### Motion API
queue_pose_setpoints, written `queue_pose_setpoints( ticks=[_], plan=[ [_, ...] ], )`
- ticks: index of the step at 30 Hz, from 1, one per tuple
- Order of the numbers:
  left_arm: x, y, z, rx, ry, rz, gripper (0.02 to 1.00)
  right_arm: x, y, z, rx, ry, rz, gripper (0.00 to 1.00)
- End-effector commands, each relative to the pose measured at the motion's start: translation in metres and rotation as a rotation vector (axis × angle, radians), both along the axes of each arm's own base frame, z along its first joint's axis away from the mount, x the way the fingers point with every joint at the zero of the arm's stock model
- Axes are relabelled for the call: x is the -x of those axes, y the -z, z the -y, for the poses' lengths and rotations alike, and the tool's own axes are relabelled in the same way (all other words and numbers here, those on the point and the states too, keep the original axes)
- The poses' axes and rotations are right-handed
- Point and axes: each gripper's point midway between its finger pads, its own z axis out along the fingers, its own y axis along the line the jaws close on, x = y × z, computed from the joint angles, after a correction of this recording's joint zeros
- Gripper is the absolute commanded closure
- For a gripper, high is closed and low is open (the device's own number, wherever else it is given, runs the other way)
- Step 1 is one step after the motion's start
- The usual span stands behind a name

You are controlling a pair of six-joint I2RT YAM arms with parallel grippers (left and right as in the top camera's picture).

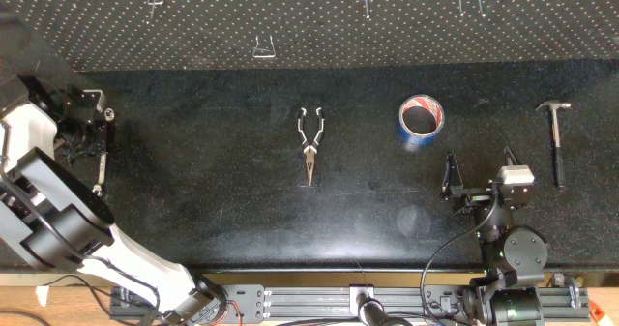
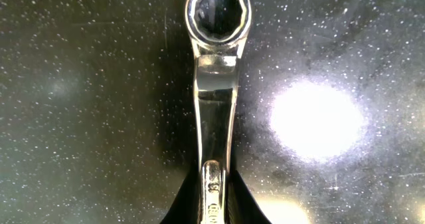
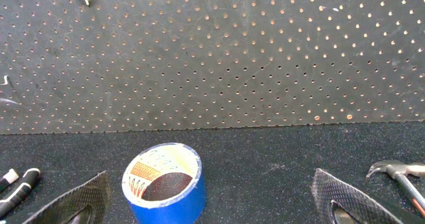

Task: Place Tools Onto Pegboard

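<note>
Left gripper (image 2: 214, 187) clamps wrench (image 2: 216, 84), ring end plain in wrist view; right gripper (image 3: 210, 184) spread.

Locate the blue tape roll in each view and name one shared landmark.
Top view: blue tape roll right of centre on the black mat, between pliers and hammer.
Left wrist view: this camera looks down on the wrench, far left, away from the tape.
Right wrist view: tape roll in front of the pegboard.
Shared landmark: the hammer beside it, in top and right wrist views.

A black speckled mat (image 1: 232, 210) lies beside a metal rail (image 1: 290, 297).
</note>
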Motion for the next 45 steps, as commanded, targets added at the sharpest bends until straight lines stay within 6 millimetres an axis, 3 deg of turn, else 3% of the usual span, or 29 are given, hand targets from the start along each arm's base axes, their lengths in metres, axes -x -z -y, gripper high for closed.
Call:
queue_pose_setpoints(
  ticks=[1, 3, 6, 10, 14, 16, 17, 19, 22, 24, 25, 26, 30, 34, 36, 40, 45],
  plan=[
    [-0.001, 0.012, 0.001, 0.025, -0.025, -0.012, 0.989, 0.000, 0.002, 0.000, -0.010, 0.003, -0.002, 0.012],
    [-0.001, 0.003, 0.004, 0.013, -0.013, -0.031, 0.989, 0.000, 0.002, 0.000, -0.010, 0.003, -0.002, 0.012],
    [-0.025, -0.049, 0.022, -0.031, 0.058, 0.017, 0.991, 0.000, 0.002, 0.000, -0.010, 0.003, -0.002, 0.012],
    [-0.023, -0.109, 0.055, -0.085, 0.124, 0.065, 0.989, 0.000, 0.002, 0.000, -0.010, 0.003, -0.002, 0.012],
    [-0.003, -0.216, 0.069, -0.246, 0.132, 0.293, 0.989, 0.000, 0.002, 0.000, -0.010, 0.003, -0.002, 0.012],
    [0.014, -0.272, 0.095, -0.328, 0.163, 0.430, 0.991, 0.000, 0.002, 0.000, -0.010, 0.003, -0.002, 0.012],
    [0.020, -0.286, 0.107, -0.335, 0.164, 0.470, 0.989, 0.000, 0.002, 0.000, -0.010, 0.003, -0.002, 0.012],
    [0.029, -0.314, 0.146, -0.221, -0.001, 0.606, 0.991, 0.000, 0.002, 0.000, -0.010, 0.003, -0.002, 0.012],
    [0.009, -0.313, 0.168, -0.096, -0.124, 0.692, 0.989, 0.000, 0.002, 0.000, -0.010, 0.003, -0.002, 0.012],
    [-0.004, -0.296, 0.163, -0.090, -0.163, 0.769, 0.989, 0.000, 0.002, 0.000, -0.010, 0.003, -0.002, 0.012],
    [-0.006, -0.284, 0.162, -0.113, -0.149, 0.831, 0.989, 0.000, 0.002, 0.000, -0.010, 0.003, -0.002, 0.012],
    [-0.005, -0.257, 0.162, -0.123, -0.147, 0.883, 0.989, 0.000, 0.002, 0.000, -0.010, 0.003, -0.002, 0.012],
    [-0.010, -0.212, 0.161, -0.146, -0.129, 0.951, 0.989, 0.000, 0.002, 0.000, -0.010, 0.003, -0.002, 0.012],
    [-0.031, -0.217, 0.161, -0.143, -0.088, 1.015, 0.989, 0.000, 0.002, 0.000, -0.010, 0.003, -0.002, 0.012],
    [-0.043, -0.223, 0.168, -0.113, -0.047, 1.062, 0.991, 0.000, 0.002, 0.000, -0.010, 0.003, -0.002, 0.012],
    [-0.057, -0.211, 0.193, -0.129, 0.071, 1.035, 0.989, 0.000, 0.002, 0.000, -0.010, 0.003, -0.002, 0.014],
    [-0.063, -0.209, 0.188, -0.194, -0.009, 1.031, 0.989, 0.000, 0.002, 0.000, -0.010, 0.003, -0.002, 0.012]
  ],
)
